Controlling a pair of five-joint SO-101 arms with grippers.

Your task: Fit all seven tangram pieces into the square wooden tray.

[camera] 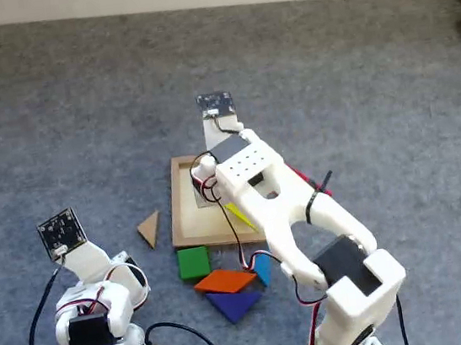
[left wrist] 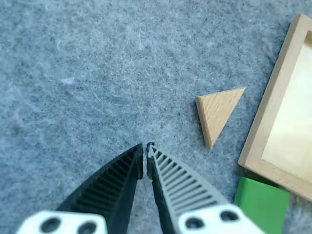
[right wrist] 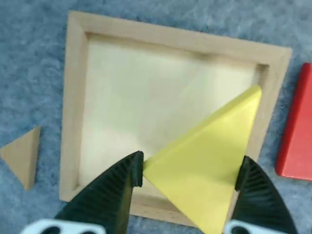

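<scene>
Squarely inside end effector [right wrist: 191,164]: yellow triangle [right wrist: 212,146]

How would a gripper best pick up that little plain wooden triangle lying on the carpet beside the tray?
Probably from straight above: the wooden triangle lies flat on the carpet, free on every side. Pinch two of its edges across the wide middle, away from the narrow tips, where a grip might slip off. The left gripper, shut now, is nearest.

Over the square wooden tray [right wrist: 73,97], a tilted yellow triangle [right wrist: 207,165]; tan triangle [left wrist: 218,111], green square [camera: 194,262], orange parallelogram [camera: 225,281], red piece [right wrist: 296,126] outside it.
</scene>
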